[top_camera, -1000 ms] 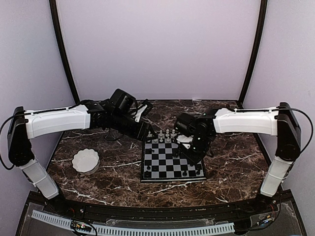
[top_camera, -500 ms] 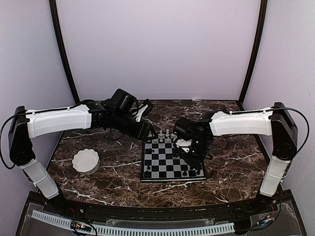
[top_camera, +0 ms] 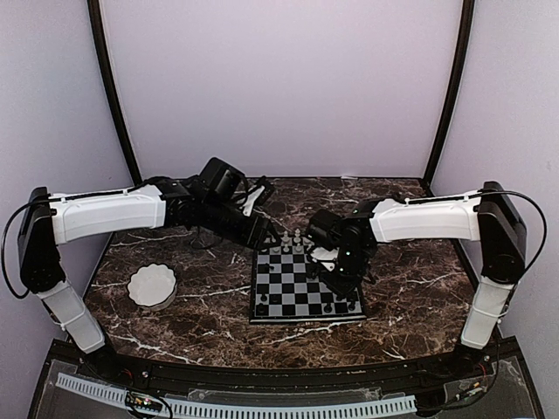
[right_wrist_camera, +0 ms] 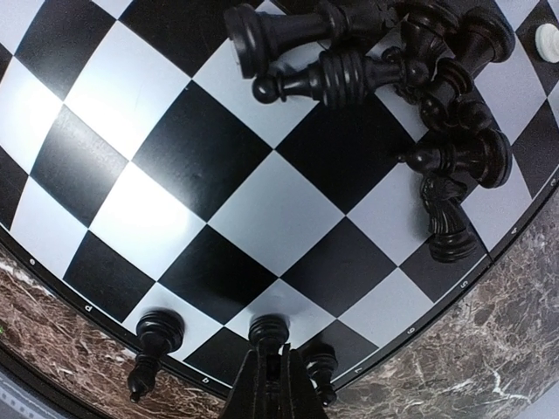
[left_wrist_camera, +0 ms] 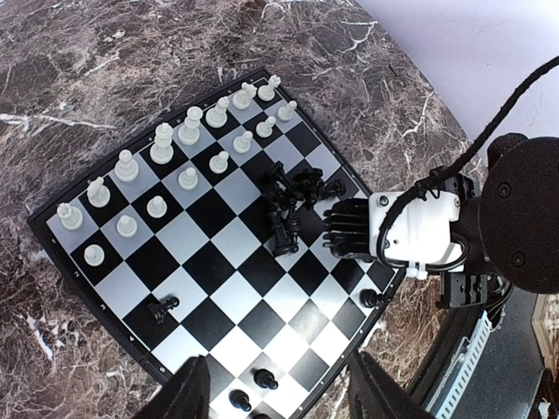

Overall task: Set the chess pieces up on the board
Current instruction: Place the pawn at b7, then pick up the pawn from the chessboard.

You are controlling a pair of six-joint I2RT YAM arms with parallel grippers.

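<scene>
You're holding the right tool (right_wrist_camera: 271, 353) pinched shut beside a standing black piece (right_wrist_camera: 269, 328) on the board's (right_wrist_camera: 262, 209) edge row, with the left tool (left_wrist_camera: 284, 388) hanging open above, so be lifting straight and steering clear of the toppled black heap (right_wrist_camera: 410, 78).

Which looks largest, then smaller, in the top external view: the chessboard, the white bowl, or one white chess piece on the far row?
1. The chessboard, largest.
2. The white bowl, clearly smaller.
3. A white chess piece, by far the smallest.

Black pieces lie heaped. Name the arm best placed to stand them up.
Right, probably: the right claw, shut, hangs by the black heap; the left claw, open, hovers at the far-left corner.
</scene>
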